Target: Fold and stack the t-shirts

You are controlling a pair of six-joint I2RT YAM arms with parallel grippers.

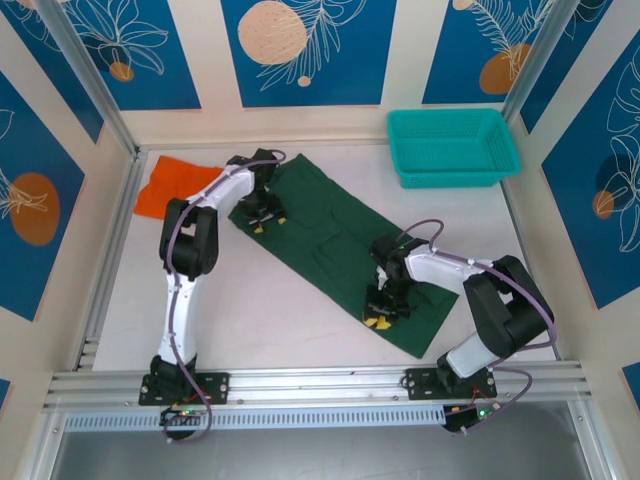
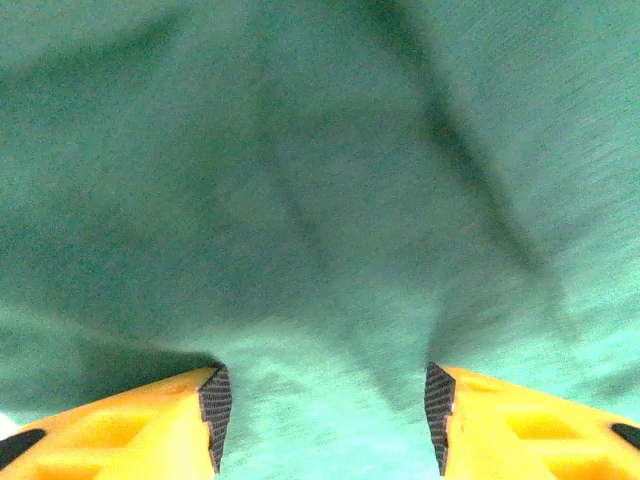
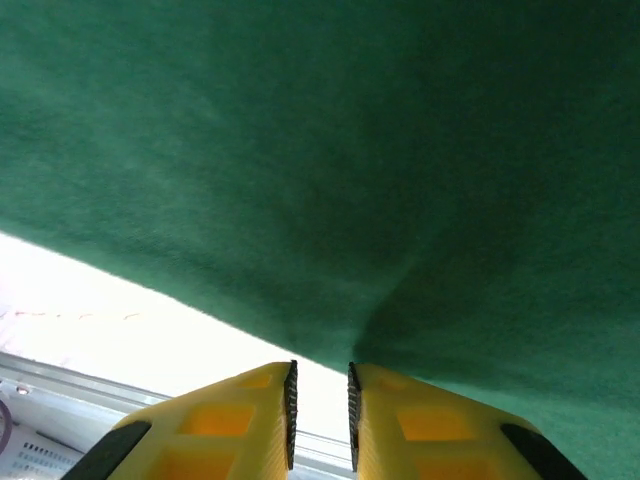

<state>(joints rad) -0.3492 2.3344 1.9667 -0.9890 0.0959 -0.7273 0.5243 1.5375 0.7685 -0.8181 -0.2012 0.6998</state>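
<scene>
The left arm (image 1: 185, 250) rises from its base at the near rail, bends at the elbow and reaches forward and to the right. Its wrist is tipped down, so the left hand (image 1: 268, 222) sits on the far left end of the green t-shirt (image 1: 330, 235). In the left wrist view its two yellow fingers (image 2: 130, 425) stand well apart, and rumpled green cloth fills the space ahead of them and the gap between the dark pads (image 2: 215, 410).

The right arm (image 1: 500, 305) is folded back on itself, elbow out to the right and forearm coming in leftward. The right hand (image 1: 382, 318) points down at the near right end of the same shirt. From its wrist camera the fingers are almost together with only a thin slit between them, and white bench shows through that slit. The shirt's near edge runs right up to the fingertips, and a crease in the cloth starts there. I can't tell whether the hem is actually pinched.

The green t-shirt lies flat and diagonal across the bench (image 1: 270, 310), from far left to near right, with one hand at each end. The orange t-shirt (image 1: 175, 185) lies folded flat in the far left corner, just beyond the left arm and apart from the green one. A teal mesh basket (image 1: 450, 178) stands at the far right
</scene>
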